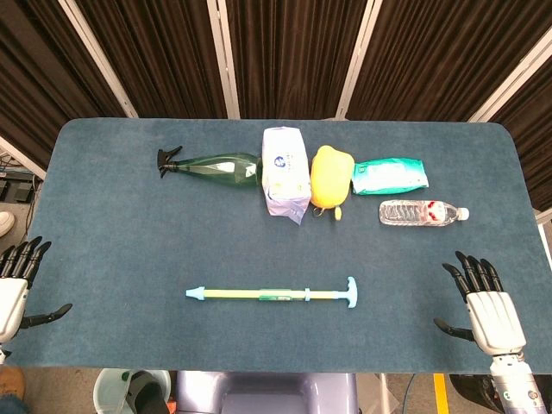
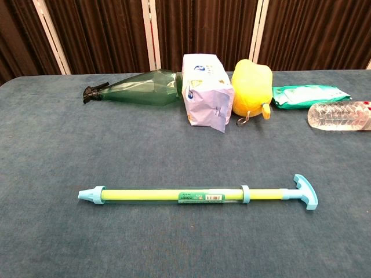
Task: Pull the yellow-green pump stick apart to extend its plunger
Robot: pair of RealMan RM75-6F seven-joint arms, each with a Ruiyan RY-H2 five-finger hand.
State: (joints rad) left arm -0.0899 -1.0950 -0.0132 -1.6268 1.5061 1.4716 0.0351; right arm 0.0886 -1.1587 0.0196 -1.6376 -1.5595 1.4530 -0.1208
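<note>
The yellow-green pump stick lies flat near the table's front middle, its blue nozzle pointing left and its blue T-handle at the right end. My left hand hovers at the front left edge, fingers spread, holding nothing. Over at the front right edge my right hand is likewise spread and empty. Both are well apart from the stick. Neither hand shows in the chest view.
Along the back lie a green bottle with a black cap, a white-purple tissue pack, a yellow object, a green wipes pack and a clear water bottle. The blue table reaches under my hands.
</note>
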